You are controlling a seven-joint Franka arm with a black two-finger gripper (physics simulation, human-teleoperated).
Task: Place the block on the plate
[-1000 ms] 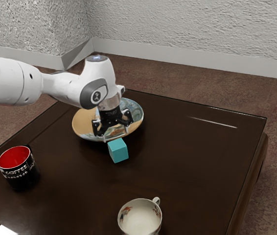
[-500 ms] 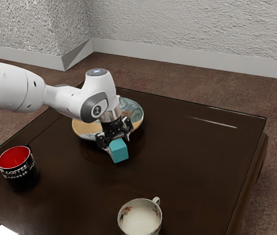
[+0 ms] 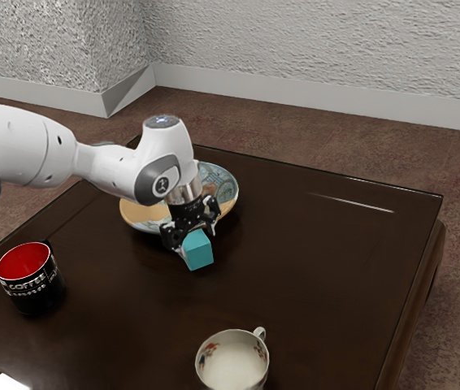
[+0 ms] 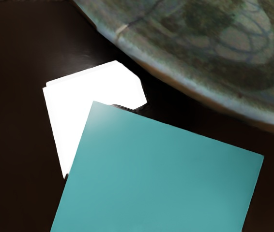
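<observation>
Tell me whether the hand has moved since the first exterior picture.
Yes. Judged against the plate, which has stayed put, the hand has moved lower in the exterior view, down to the block.

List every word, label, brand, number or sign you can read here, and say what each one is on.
"COFFEE": on the side of the black mug.
Marks just before that word, and the smaller line below it: too small to read.
Small emblem on the white arm: too small to make out.
</observation>
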